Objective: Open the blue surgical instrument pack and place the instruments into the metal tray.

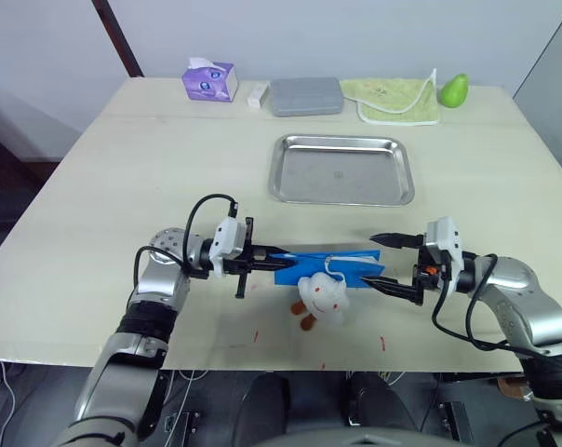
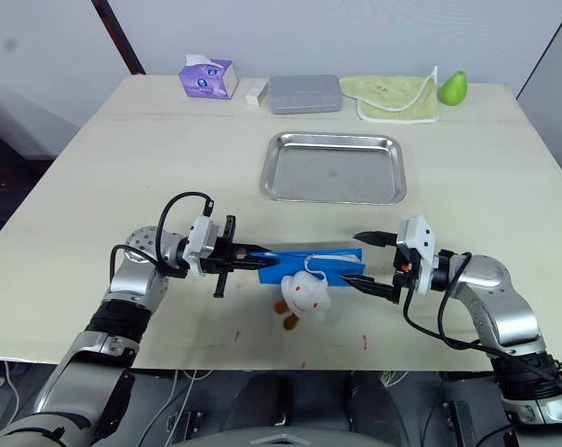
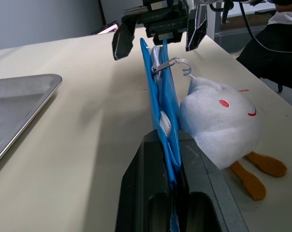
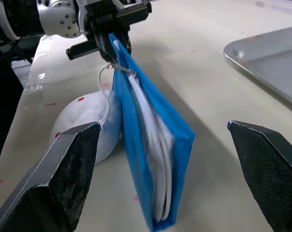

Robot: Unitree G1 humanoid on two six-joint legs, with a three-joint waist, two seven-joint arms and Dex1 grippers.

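**Ana:** Pale wood makes up the table [image 1: 95, 205], set against a plain grey wall. The blue surgical instrument pack [image 1: 326, 267] stands on edge near the front, and the metal tray [image 1: 341, 169] lies well beyond it, nothing in it. No instruments can be seen, so by her reading they are inside the pack and the opening step is not yet done.

**Ben:** And the tools?

**Ana:** The left tool [image 3: 172, 166] has its fingers pressed together on one end of the pack; the wrist view shows the blue edge pinched between them. The right tool [image 4: 167, 159] is spread wide, one finger on each side of the other end, touching nothing.

**Ben:** What could go wrong?

**Ana:** A white plush toy [image 1: 321, 298] with orange feet hangs from the pack's zip pull [image 3: 164, 65] by a cord and lies against the pack. If the right tool closes low, she thinks it may catch the plush or the cord instead of the pull, and the zip will not run. The pack is held at one end only, so a sideways pull could tip it flat or drag it out of the left pinch.

**Ben:** And once it opens?

**Ana:** White lining shows at the open corner. If the pack is tilted as it opens, thin metal things could slide out onto the table short of the tray.
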